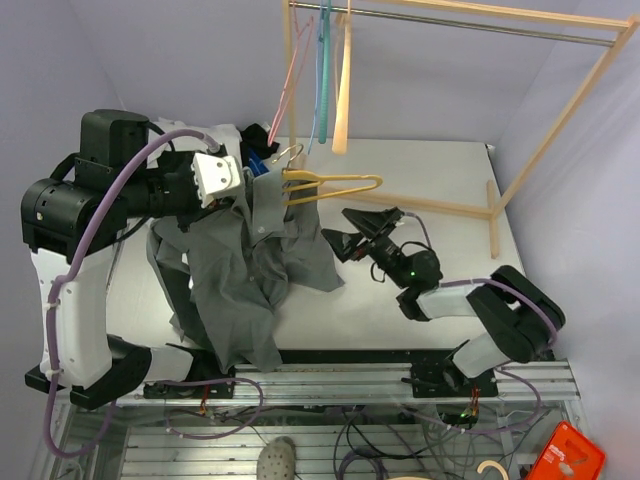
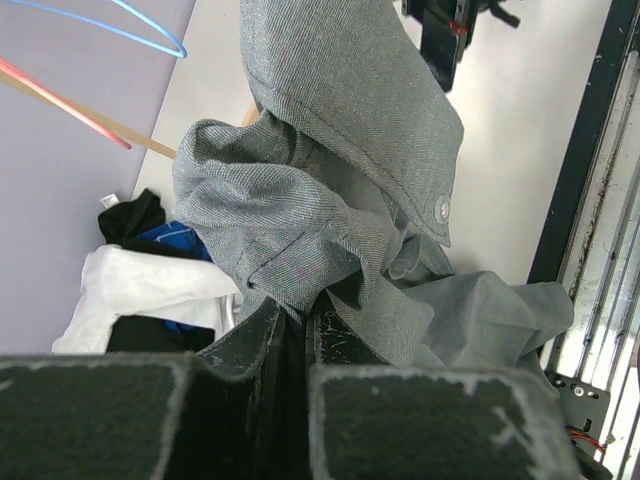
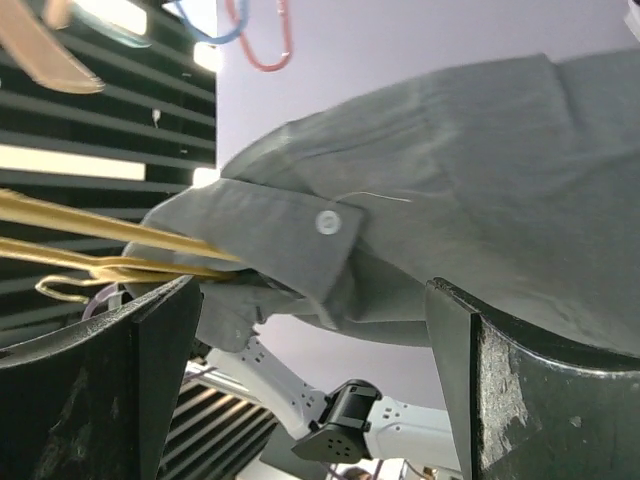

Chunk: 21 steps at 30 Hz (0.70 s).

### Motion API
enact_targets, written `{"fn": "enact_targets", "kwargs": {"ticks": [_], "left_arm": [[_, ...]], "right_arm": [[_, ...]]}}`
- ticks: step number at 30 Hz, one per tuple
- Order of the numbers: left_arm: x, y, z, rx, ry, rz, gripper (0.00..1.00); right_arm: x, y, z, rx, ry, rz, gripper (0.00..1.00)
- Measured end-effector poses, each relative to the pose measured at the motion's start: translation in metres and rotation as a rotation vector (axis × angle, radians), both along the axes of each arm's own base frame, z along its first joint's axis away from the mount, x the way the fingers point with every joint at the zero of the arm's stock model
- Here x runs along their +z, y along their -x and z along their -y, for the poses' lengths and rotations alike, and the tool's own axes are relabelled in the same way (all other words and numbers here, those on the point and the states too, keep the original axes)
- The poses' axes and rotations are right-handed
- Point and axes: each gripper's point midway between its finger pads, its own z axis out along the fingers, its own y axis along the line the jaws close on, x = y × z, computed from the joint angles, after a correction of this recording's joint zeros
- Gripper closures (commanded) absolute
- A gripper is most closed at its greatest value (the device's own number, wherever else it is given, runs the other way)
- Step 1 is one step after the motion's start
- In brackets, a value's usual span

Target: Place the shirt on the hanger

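Observation:
The grey shirt (image 1: 240, 270) hangs from my left gripper (image 1: 256, 184), which is shut on bunched fabric near the collar (image 2: 290, 250) and holds it above the table. The yellow hanger (image 1: 335, 186) lies level at the shirt's top, its left end inside the fabric and its silver hook (image 1: 290, 154) pointing up and back. In the right wrist view the hanger's yellow bars (image 3: 100, 240) run under a buttoned flap of the shirt (image 3: 450, 170). My right gripper (image 1: 350, 234) is open and empty, just right of the shirt's hanging edge and below the hanger.
A wooden rack (image 1: 560, 130) stands at the back with pink (image 1: 290, 70), teal (image 1: 322, 70) and cream (image 1: 343, 90) hangers on it. A white garment (image 2: 140, 285) and a dark blue one (image 2: 170, 238) lie behind the shirt at back left.

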Motion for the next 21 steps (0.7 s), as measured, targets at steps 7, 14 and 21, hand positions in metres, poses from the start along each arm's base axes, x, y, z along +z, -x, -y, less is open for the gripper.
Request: {"fn": "enact_targets", "kwargs": {"ticks": [7,14,21], "left_arm": [[0.000,0.000,0.000,0.000,0.001,0.001,0.93],[0.001,0.000,0.000,0.000,0.001,0.002,0.93],[0.002,0.003,-0.002,0.002,0.003,0.011,0.93]], "right_arm": [[-0.025,-0.009,-0.025,0.037,-0.007,-0.118,0.28],[0.004,-0.011,-0.041,0.076,-0.073,-0.082,0.34],[0.011,-0.014,-0.048,0.110,-0.099,-0.088,0.39]]}}
